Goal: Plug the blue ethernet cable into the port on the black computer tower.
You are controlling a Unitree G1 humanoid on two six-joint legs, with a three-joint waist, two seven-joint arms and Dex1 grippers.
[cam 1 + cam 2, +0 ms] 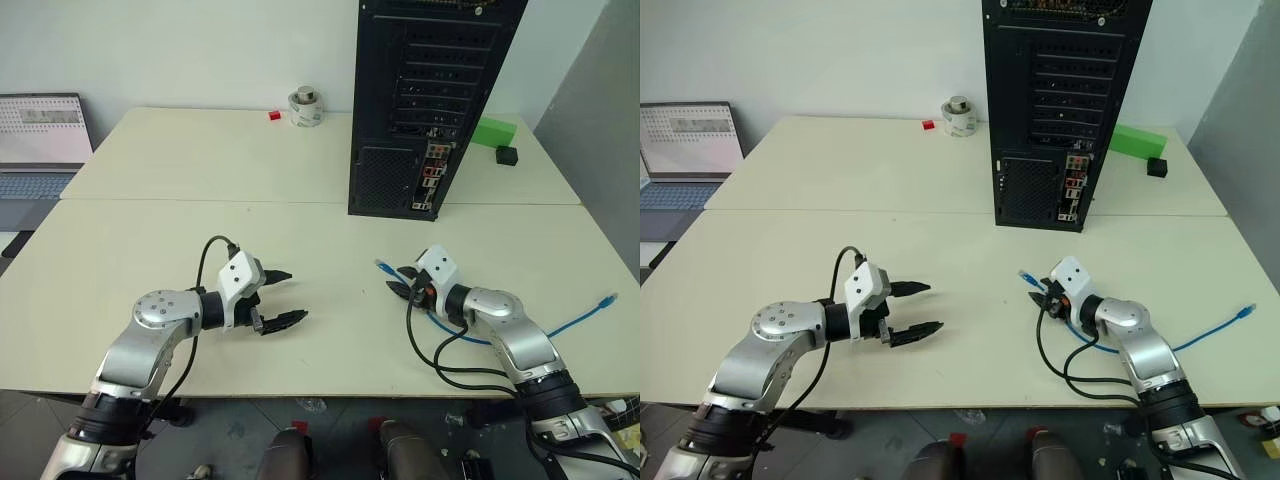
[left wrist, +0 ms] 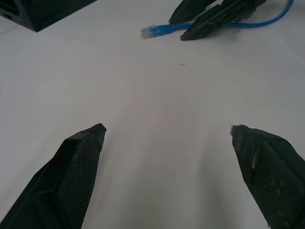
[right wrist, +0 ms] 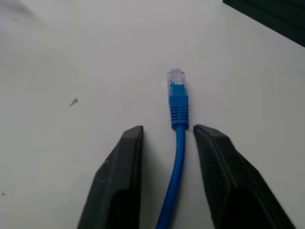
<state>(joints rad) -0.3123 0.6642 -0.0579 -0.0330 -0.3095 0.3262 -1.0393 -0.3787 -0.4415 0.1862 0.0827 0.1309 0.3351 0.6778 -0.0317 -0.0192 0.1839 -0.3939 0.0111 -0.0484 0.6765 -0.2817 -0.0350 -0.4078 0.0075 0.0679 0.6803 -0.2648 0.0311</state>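
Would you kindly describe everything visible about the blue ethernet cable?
The blue ethernet cable is a thin, bright blue flexible cord lying loosely curved on the cream table. Its near end, a clear plastic plug behind a ribbed blue boot, sticks out between the right gripper fingers, which flank it with small gaps. The other plug lies near the table's right edge.

No legible text, label, brand, number or sign is found on any item. The laptop (image 1: 40,140) at the table's far left edge shows a screen with rows of content, too small to read. The black computer tower (image 1: 425,100) bears no readable marking.
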